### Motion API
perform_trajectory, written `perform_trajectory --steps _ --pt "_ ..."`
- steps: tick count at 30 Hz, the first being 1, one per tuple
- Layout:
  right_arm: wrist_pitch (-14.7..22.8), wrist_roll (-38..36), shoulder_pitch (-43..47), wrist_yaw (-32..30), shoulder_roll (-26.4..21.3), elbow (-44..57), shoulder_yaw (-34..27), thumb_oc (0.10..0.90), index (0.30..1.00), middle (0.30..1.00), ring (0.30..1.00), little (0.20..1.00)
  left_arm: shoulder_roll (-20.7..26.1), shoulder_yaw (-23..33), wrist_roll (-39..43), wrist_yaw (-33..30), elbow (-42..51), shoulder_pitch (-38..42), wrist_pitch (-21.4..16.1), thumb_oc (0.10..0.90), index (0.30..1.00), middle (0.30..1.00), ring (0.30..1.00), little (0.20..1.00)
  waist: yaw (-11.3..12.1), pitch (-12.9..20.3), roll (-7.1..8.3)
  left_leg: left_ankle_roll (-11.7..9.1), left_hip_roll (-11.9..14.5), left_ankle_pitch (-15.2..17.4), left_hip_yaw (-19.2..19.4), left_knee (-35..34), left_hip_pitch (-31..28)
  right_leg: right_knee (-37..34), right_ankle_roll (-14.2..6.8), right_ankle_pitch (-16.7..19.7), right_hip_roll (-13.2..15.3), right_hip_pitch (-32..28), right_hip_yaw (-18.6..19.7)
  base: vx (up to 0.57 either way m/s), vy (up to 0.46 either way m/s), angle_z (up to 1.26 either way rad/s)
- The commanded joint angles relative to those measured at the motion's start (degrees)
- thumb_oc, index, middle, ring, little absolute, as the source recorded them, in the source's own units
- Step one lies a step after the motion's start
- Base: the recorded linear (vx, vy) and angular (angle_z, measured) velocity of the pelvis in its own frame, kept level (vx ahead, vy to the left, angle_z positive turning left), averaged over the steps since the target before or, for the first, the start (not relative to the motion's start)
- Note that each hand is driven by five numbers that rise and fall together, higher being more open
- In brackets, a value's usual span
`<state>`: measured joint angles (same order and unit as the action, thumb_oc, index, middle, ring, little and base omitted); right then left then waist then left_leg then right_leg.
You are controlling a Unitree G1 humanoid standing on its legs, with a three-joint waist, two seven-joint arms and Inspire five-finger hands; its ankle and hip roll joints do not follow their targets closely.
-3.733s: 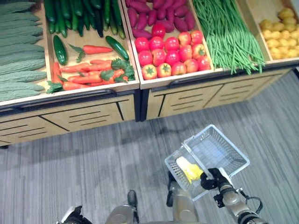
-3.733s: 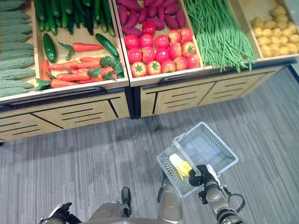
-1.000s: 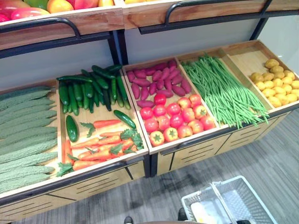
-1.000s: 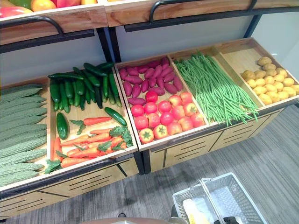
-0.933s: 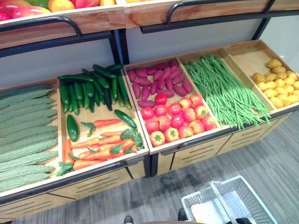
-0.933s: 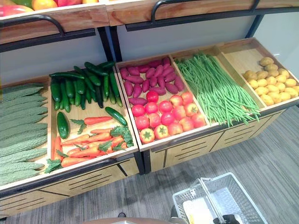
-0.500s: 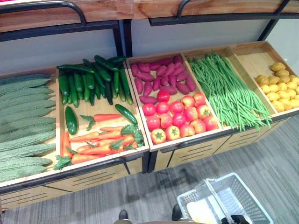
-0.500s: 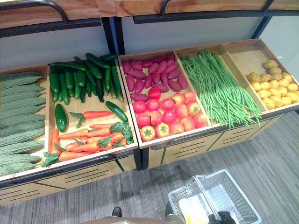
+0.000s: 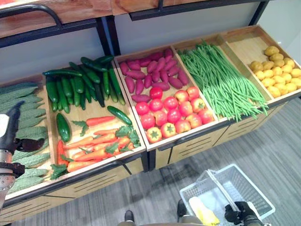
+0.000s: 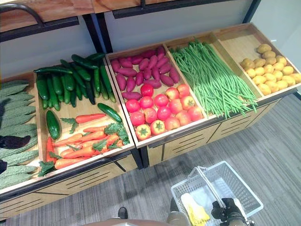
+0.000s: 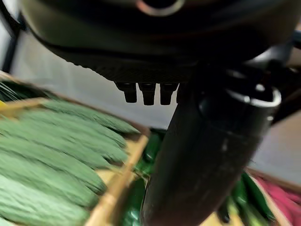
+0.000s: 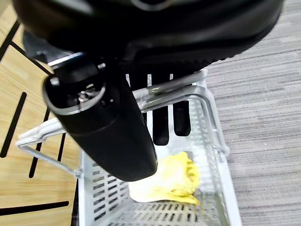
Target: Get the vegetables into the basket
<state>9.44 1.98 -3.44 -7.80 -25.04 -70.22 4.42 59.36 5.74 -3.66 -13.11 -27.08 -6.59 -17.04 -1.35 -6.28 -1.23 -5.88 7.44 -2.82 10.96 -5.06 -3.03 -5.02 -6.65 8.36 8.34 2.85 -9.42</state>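
Basket in our right hand, left hand raised at the bitter gourds

Nearest us, our right hand (image 12: 117, 136) curls round the handle of the white basket (image 9: 256, 200), which holds a yellow vegetable (image 12: 171, 181) (pale, leafy). Farther off, our left hand (image 9: 10, 134) hovers spread over the bitter gourds (image 9: 23, 101), beside the cucumbers (image 9: 77, 87), carrots (image 9: 96, 141) and tomatoes (image 9: 171, 115).

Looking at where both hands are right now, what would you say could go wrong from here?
1. The left hand hovers over the bumpy green bitter gourds, close to the wooden divider; reaching on, it may knock that divider or the dark green cucumbers beside it.
2. The right hand curls round the handle of the white wire basket, which hangs over the floor; a tilt could tip out the yellow leafy vegetable inside.
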Motion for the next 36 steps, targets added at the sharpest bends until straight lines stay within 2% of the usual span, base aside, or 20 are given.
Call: perform_trajectory --steps 1,6,8,10,20,36 --pt "3.25 0.52 1.73 -0.35 -3.54 1.87 -0.06 0.400 0.300 0.300 0.300 0.300 7.07 2.83 2.07 3.74 2.50 5.25 -2.43 0.900 1.000 1.000 1.000 1.000 -0.94 2.19 2.15 -1.43 0.95 -0.19 -3.56 0.06 1.23 0.02 -5.86 0.44 5.04 -1.02 0.73 0.00 0.000 0.00" --pt "3.42 1.37 1.51 -0.02 -3.68 2.36 0.23 0.400 0.300 0.300 0.300 0.300 11.37 -2.08 0.11 8.90 5.27 5.45 -2.83 0.900 1.000 1.000 1.000 1.000 -1.28 2.21 1.88 -1.42 0.93 -0.12 -3.40 0.06 1.29 0.02 -5.96 0.50 5.16 -0.88 0.99 0.00 0.000 0.00" --pt "3.24 2.29 1.79 0.43 -3.75 2.14 0.71 0.400 0.300 0.300 0.300 0.300 14.11 -6.23 0.43 12.75 8.40 6.41 -2.84 0.900 1.000 1.000 1.000 1.000 -1.53 2.19 1.88 -1.45 0.86 -0.09 -3.16 0.06 1.20 0.02 -6.05 0.57 5.20 -0.80 1.19 0.00 0.000 0.00" --pt "3.09 2.59 2.04 0.74 -3.31 1.73 1.63 0.400 0.300 0.300 0.300 0.300 12.76 -9.21 -0.90 12.02 9.22 9.02 -2.69 0.900 1.000 1.000 1.000 1.000 -1.67 2.02 2.04 -1.47 0.92 -0.16 -3.19 0.06 1.56 0.02 -6.00 0.57 5.11 -0.38 1.27 0.00 0.000 0.00" --pt "2.81 2.73 2.88 -0.13 -3.33 1.09 2.21 0.400 0.300 0.300 0.300 0.300 8.22 -13.93 -8.79 7.79 4.02 16.28 -0.67 0.900 1.000 1.000 1.000 1.000 -2.09 1.41 2.58 -1.44 1.21 -0.22 -2.86 0.06 2.00 0.02 -5.86 0.39 4.74 0.28 1.85 0.00 -0.001 -0.01" --pt "2.44 2.66 3.94 -0.71 -4.00 0.68 2.02 0.400 0.300 0.300 0.300 0.300 7.77 -18.46 -12.68 7.20 2.78 20.14 0.19 0.900 1.000 1.000 1.000 1.000 -2.51 0.06 2.58 -1.30 1.18 -0.41 -2.65 0.06 2.94 0.02 -5.70 0.53 4.66 1.66 2.86 0.00 0.000 0.00"
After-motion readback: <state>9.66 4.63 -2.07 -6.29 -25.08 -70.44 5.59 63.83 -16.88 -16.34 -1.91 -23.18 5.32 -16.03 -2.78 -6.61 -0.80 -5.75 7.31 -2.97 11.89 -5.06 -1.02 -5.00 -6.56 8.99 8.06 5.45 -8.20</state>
